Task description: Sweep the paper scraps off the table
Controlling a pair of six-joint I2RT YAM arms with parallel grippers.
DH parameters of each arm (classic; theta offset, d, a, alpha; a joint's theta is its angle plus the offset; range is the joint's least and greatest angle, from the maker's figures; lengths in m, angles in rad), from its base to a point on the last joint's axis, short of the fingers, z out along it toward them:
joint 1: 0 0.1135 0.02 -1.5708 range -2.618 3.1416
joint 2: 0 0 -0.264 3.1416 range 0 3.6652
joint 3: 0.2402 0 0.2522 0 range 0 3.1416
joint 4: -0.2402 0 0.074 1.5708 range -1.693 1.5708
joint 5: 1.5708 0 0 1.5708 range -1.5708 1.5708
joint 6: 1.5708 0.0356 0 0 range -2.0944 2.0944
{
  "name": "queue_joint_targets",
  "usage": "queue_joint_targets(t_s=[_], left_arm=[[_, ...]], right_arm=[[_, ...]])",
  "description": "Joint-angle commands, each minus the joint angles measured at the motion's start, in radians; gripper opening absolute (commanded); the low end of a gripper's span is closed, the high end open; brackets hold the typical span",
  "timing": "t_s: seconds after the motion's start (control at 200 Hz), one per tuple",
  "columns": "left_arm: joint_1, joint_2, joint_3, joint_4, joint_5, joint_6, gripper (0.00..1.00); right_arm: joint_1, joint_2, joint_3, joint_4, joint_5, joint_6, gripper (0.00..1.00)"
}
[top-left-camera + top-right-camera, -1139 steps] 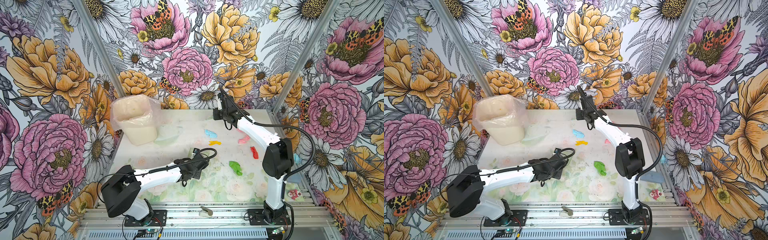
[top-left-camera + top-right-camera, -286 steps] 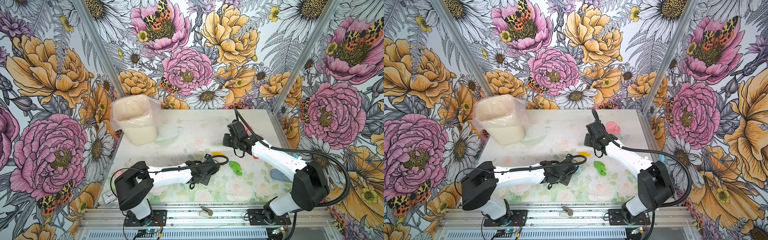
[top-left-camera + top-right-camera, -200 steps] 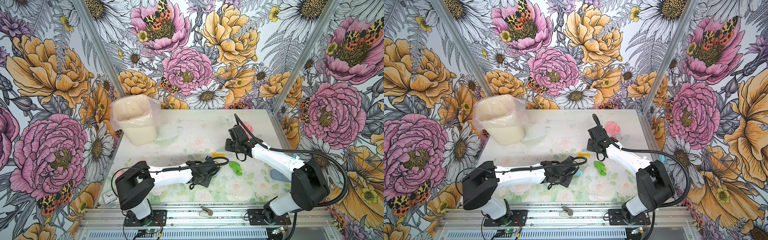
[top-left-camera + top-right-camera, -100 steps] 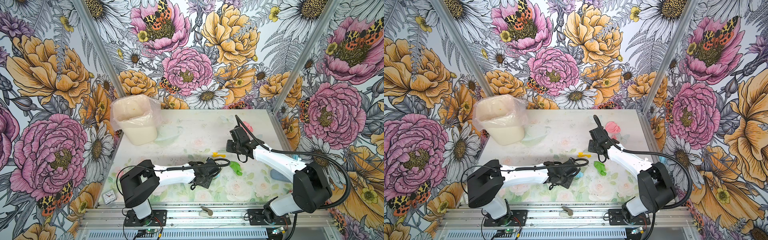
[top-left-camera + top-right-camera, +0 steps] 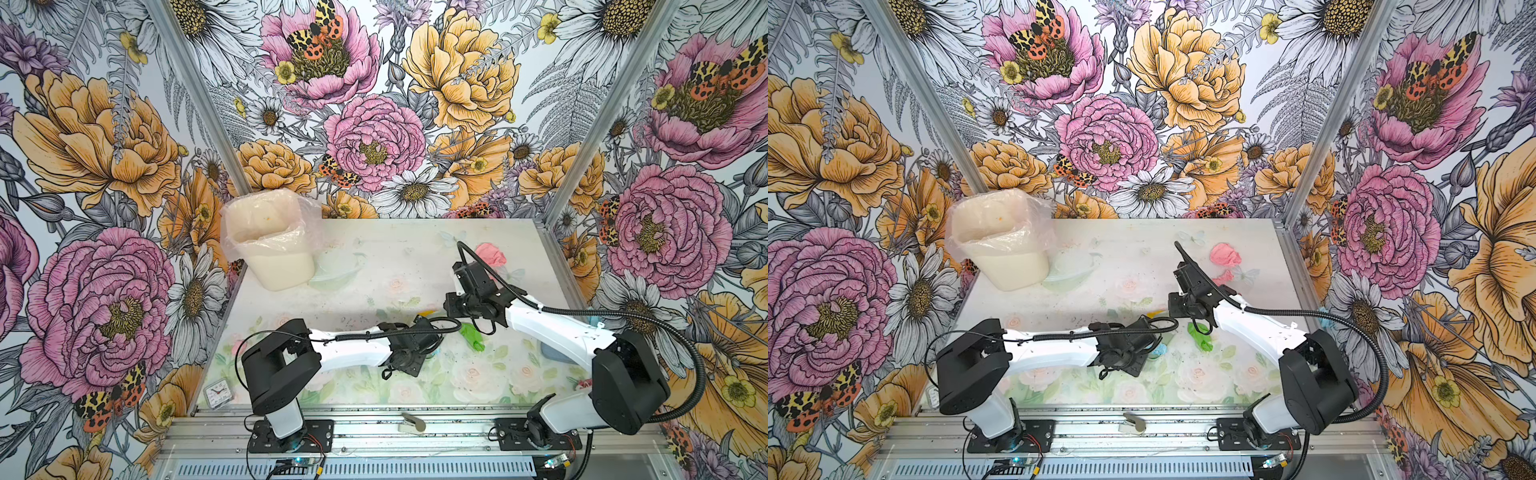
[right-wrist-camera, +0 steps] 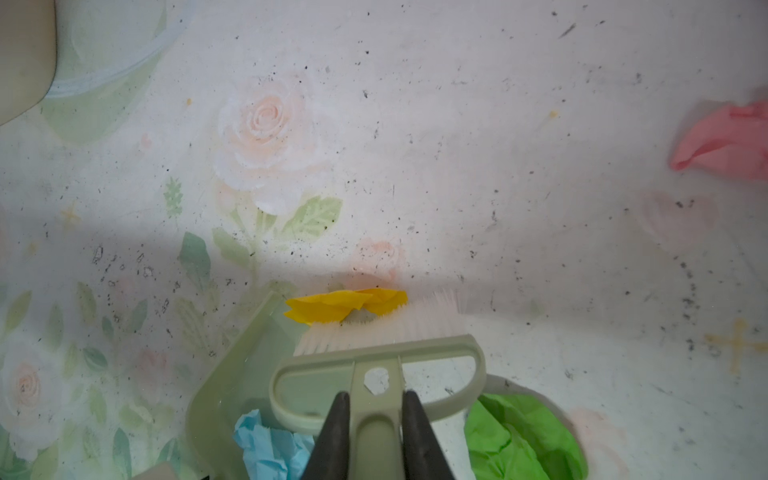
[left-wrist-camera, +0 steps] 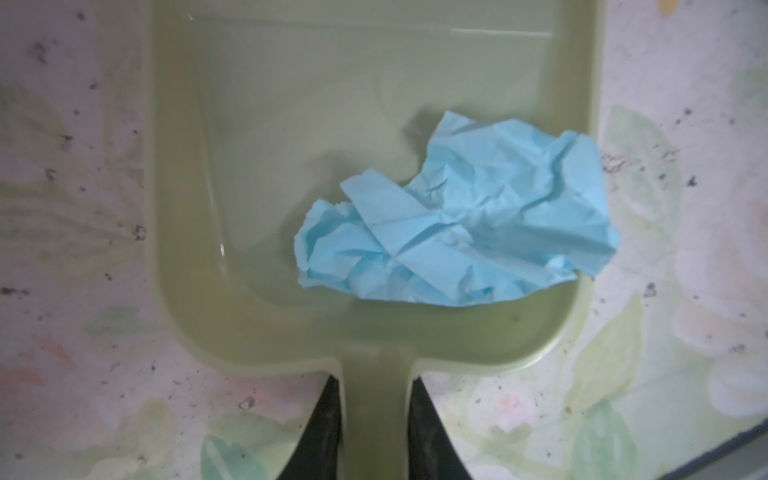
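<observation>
Sweeping of paper scraps: partly done. Collected: one light blue scrap (image 7: 457, 220), lying inside the pale green dustpan (image 7: 270, 124), which rests flat on the counter (image 5: 374, 266) near its middle. The left fingers (image 7: 328, 432) are clenched on the dustpan handle. In transit: one yellow scrap (image 6: 345, 305), caught between the white bristles of the brush (image 6: 432, 348) and the dustpan lip, not yet inside. The right fingers (image 6: 334, 432) are clamped on the brush handle. Outstanding on the counter: one green scrap (image 5: 471, 334) just beside the dustpan and brush head; one large pink scrap (image 5: 1223, 254) and a smaller pink scrap (image 5: 1224, 276) toward the far right, well apart from the dustpan; one light blue piece (image 5: 1327, 322) at the right edge, too small to identify surely. Lined bin (image 5: 270, 245), far left corner: no scrap can be made out in it, so emptying is judged still to come. Estimate: under halfway. Against the earliest frames: the blue scrap, then loose on the counter beside the yellow one, is now in the pan. The right arm, then stretched to the far edge, has drawn back to mid-counter, and the left arm has carried the dustpan rightward to meet it. A red scrap seen then is not visible now, probably hidden by the right arm.
</observation>
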Motion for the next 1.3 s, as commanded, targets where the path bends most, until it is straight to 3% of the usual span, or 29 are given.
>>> queue_joint_targets(t_s=[0.0,0.19,0.48,0.731,1.296], left_arm=[[-0.002,-0.003,0.008,0.013,0.017,0.013,0.00],[-0.002,-0.013,0.001,0.013,0.014,0.008,0.00],[-0.008,-0.040,-0.016,0.013,0.029,-0.006,0.00],[-0.008,-0.046,-0.025,0.014,0.011,-0.015,0.00],[0.007,-0.035,-0.032,0.018,0.015,-0.023,0.00]], right_arm=[[-0.016,-0.079,0.015,-0.041,-0.024,-0.034,0.00],[-0.056,-0.084,0.081,-0.039,-0.010,-0.068,0.00],[-0.073,0.079,0.207,-0.033,0.146,-0.067,0.00],[-0.047,0.180,0.230,-0.033,0.182,-0.070,0.00],[0.044,0.068,0.097,-0.049,0.129,-0.102,0.00]])
